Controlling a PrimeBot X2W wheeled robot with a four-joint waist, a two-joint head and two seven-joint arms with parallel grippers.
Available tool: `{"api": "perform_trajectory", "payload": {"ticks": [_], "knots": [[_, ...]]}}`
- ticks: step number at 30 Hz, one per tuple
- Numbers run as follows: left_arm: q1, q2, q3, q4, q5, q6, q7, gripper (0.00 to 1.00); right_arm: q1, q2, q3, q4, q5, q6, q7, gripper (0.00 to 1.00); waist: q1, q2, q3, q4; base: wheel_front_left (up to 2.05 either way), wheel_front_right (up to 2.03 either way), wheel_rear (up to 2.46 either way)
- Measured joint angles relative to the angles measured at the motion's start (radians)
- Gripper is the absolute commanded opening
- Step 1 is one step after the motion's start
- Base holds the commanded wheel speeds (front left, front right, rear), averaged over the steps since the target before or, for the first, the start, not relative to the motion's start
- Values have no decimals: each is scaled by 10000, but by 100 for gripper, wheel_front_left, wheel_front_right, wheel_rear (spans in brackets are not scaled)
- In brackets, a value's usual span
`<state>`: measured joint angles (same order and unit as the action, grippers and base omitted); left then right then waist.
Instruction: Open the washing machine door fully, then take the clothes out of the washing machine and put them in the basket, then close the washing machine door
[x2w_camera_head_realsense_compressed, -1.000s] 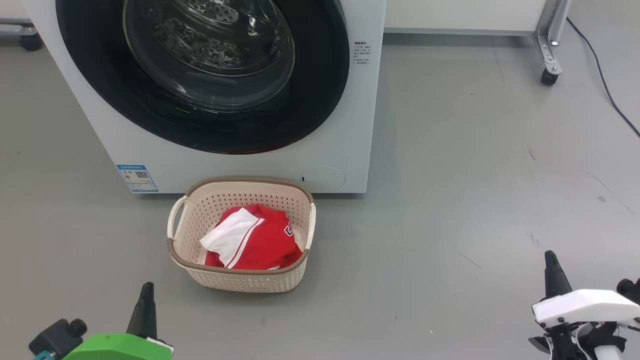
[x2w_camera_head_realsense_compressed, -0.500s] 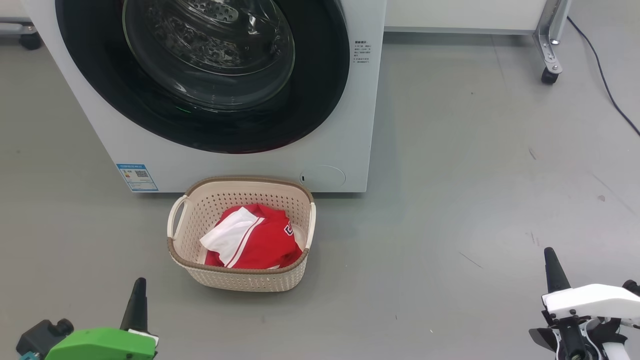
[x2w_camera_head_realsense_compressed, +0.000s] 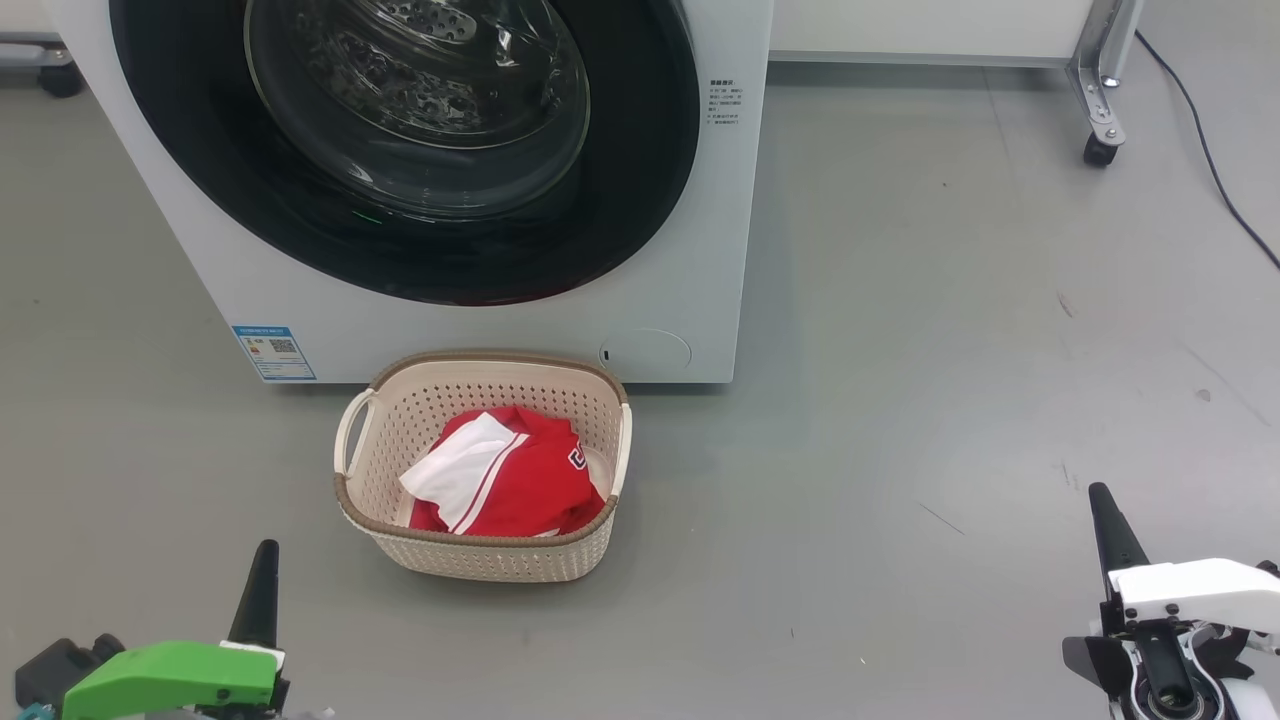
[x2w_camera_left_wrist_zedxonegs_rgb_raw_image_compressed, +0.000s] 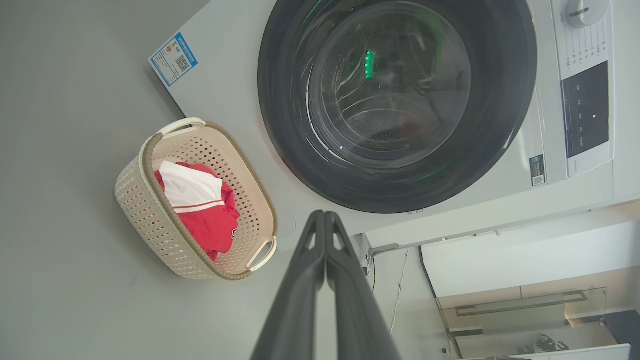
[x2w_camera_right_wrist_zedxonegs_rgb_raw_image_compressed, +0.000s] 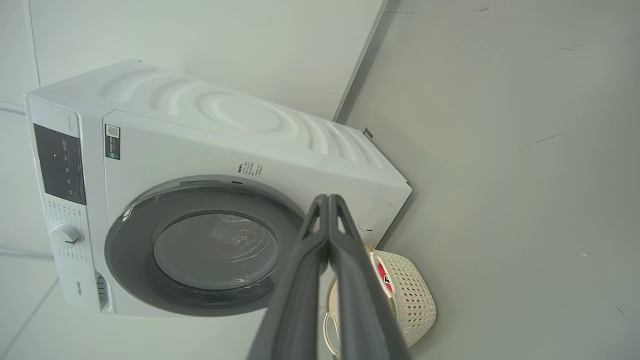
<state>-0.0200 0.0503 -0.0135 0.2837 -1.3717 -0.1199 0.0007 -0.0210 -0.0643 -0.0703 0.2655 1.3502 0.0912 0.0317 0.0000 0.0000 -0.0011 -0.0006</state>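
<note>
Left tool: two long dark matte fingers, tapering to a point, clenched tip to tip on nothing, under a green housing at the lower left of the head view. Right tool: same dark tapered fingers, pressed together and empty, white housing, lower right. Floor: smooth grey, faintly glossy, with small scuffs and specks. Basket: cream plastic, rounded rectangle, perforated walls, brown woven-look rim, a loop handle at each short end; it stands upright on the floor between the tools and the machine, mouth up, long axis running left to right along the machine's front, far rim just before the base. Clothes: soft crumpled fabric, bright red with a white panel and thin white stripes, a dark letter patch at the right edge; heaped inside the basket, below its rim. Washing machine: white boxy front-loader, smooth panels, blue sticker low at the left, round flap low at the right, dark control panel and dial up top. Washing machine door: wide glossy black ring around a bulging clear glass bowl, lying closed against the front, facing the robot; dimpled steel shows through the glass. Beyond, at the right: a metal frame leg on a caster, a dark cable across the floor, a pale wall.
</note>
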Motion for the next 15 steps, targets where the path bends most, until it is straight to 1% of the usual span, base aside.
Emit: {"api": "perform_trajectory", "payload": {"ticks": [2,15], "knots": [[-5,8,73,0,-412,0,88,0,-75,25,-100,15,316,42,117,0,0,0,6,1,0,0,0],[-226,38,336,-21,-1881,0,516,0,-308,180,-464,77,1808,211,556,0,0,0,28,3,0,0,0]]}}
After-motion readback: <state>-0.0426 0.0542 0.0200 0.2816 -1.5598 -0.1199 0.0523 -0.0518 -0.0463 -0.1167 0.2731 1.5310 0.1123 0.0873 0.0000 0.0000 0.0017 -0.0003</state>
